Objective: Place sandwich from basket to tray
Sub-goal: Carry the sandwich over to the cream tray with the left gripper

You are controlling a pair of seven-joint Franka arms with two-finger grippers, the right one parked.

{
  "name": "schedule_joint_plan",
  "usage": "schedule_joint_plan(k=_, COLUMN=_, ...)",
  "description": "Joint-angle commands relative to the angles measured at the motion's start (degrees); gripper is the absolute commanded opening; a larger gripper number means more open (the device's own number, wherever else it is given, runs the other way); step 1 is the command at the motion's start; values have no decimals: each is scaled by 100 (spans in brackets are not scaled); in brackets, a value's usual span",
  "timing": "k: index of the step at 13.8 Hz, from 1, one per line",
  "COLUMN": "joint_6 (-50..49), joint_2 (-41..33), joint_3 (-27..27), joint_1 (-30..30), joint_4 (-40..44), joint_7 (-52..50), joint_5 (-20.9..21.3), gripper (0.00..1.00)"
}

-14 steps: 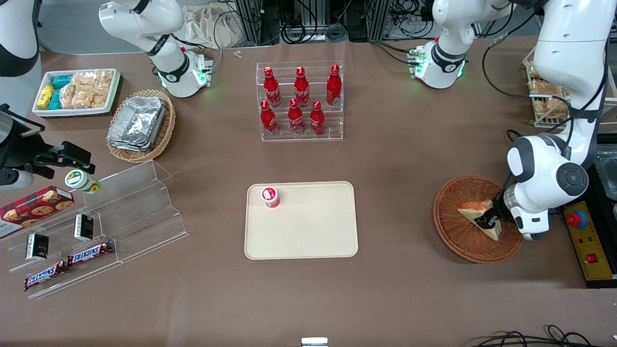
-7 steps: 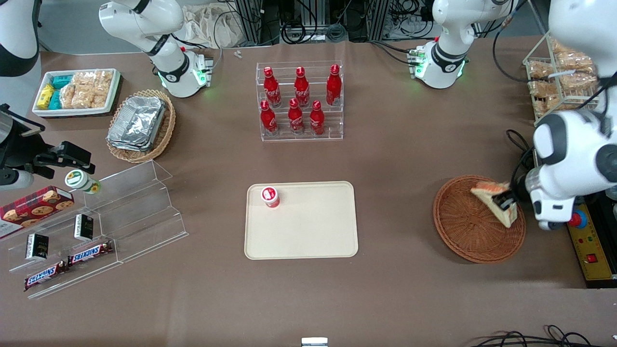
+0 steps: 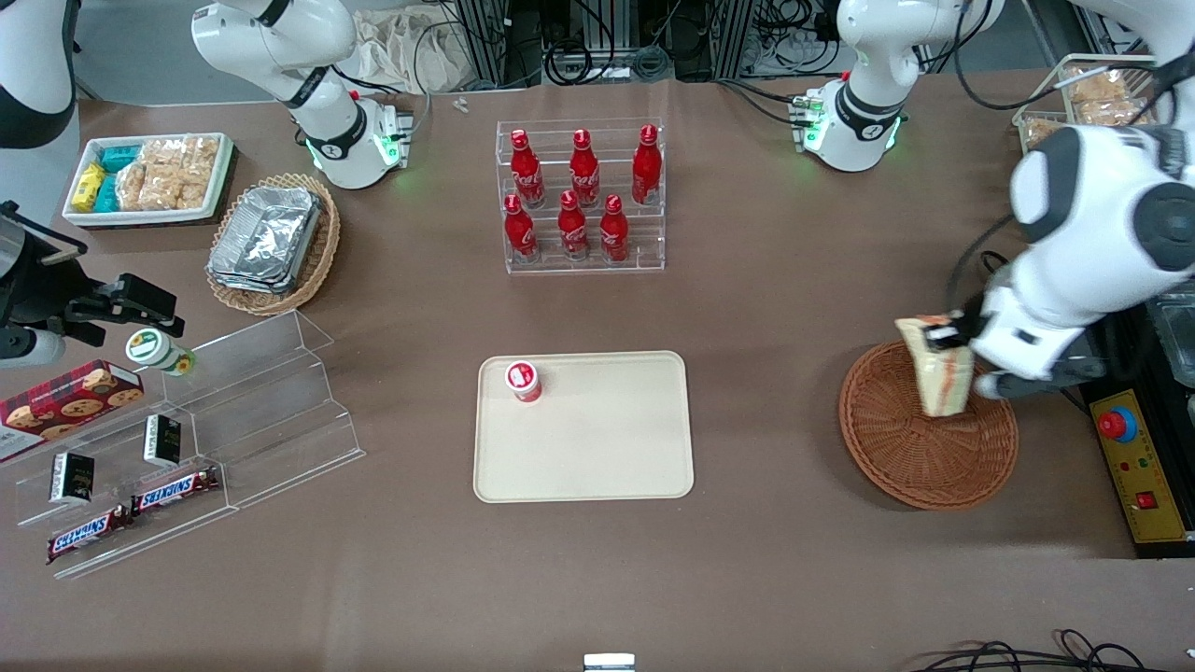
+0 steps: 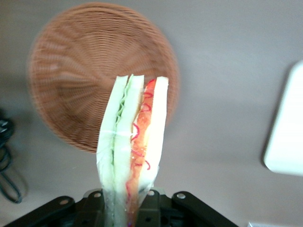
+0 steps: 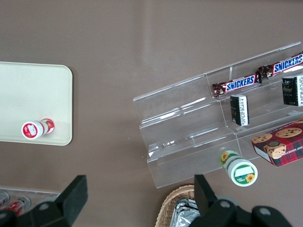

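The pincer (image 3: 941,334) is closed around the sandwich (image 3: 936,373) and holds it in the air above the basket (image 3: 910,462), over the part of the rim that is farther from the front camera. The sandwich hangs upright and touches nothing else. In the wrist view its cut edge (image 4: 134,151) shows green and orange-red filling between the white bread slices, and the basket (image 4: 80,80) lies below it. The tray (image 3: 597,448) rests on the counter (image 3: 766,308) well apart from the basket, toward the parked arm, with a small red cup (image 3: 524,381) standing in one corner
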Motion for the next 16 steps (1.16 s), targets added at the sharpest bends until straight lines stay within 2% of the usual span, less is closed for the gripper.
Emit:
schedule_joint_plan(k=1, joint_6=-192, joint_2=117, joint_3=-584, joint_1=-29, joint_4=360, joint_7=328, joint_5=80, gripper=0)
schedule_joint_plan(k=3, joint_6=-95, joint_2=607, joint_3=-1076, joint_1=-143, joint_4=825, joint_7=171, joint_5=97, gripper=0)
schedule_joint_plan(k=5, joint_6=237, joint_2=1239, joint_3=-1184, joint_1=-650, joint_4=1273, joint_7=-312, joint_5=159, gripper=0)
schedule_joint_plan(k=6, joint_6=588, joint_2=1469, joint_3=-1184, joint_1=-984, joint_4=1310, joint_7=-523, joint_5=429, gripper=0)
schedule_joint_plan(k=8, joint_6=1056, joint_2=2074, joint_3=-1184, joint_1=-1486, joint_4=1467, joint_7=-1372, joint_5=1228, gripper=0)
schedule_joint_plan(k=10, joint_6=1066, joint_2=2908, joint_3=-1184, joint_1=-1873, joint_4=2185, joint_7=-2113, joint_5=1747, gripper=0)
schedule_joint_plan(k=13, joint_6=1196, joint_2=3762, joint_3=-1166, joint_1=-2138, joint_4=2776, joint_7=-2895, joint_5=2363, gripper=0)
schedule_joint_plan(k=15, joint_6=1468, joint_2=4255, joint_3=-1166, joint_1=-2226, joint_4=3050, joint_7=-3310, joint_5=2558, gripper=1)
schedule_joint_plan(k=16, joint_6=1670, joint_2=4379, joint_3=-1140, joint_1=-2296, joint_4=3068, joint_7=-3329, joint_5=2654, gripper=7)
